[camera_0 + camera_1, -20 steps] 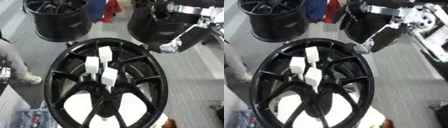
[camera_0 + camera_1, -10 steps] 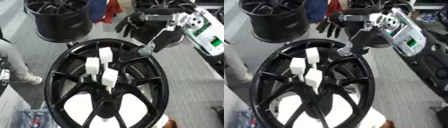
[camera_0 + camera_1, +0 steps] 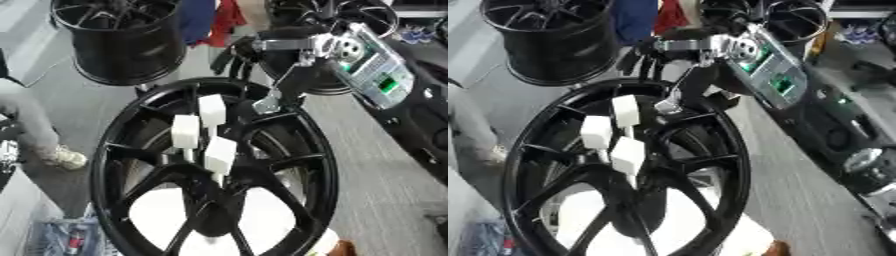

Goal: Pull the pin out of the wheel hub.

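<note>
- Reaching in from the upper right, the right robot hand (image 3: 236,52) had swung over the far rim of the wheel hub (image 3: 315,165) within the last second, nearer the pins than before.
- Its dark fingers hung relaxed and held nothing.
- Three white pins (image 3: 210,111) stood upright among the spokes near the hub's centre, none yet grasped, so the pull had not begun.
- The left robot hand just showed at the left edge.
- The hub lay flat, filling the view; grey floor (image 3: 385,185) showed beyond it, with another black wheel (image 3: 122,45) standing behind.
</note>
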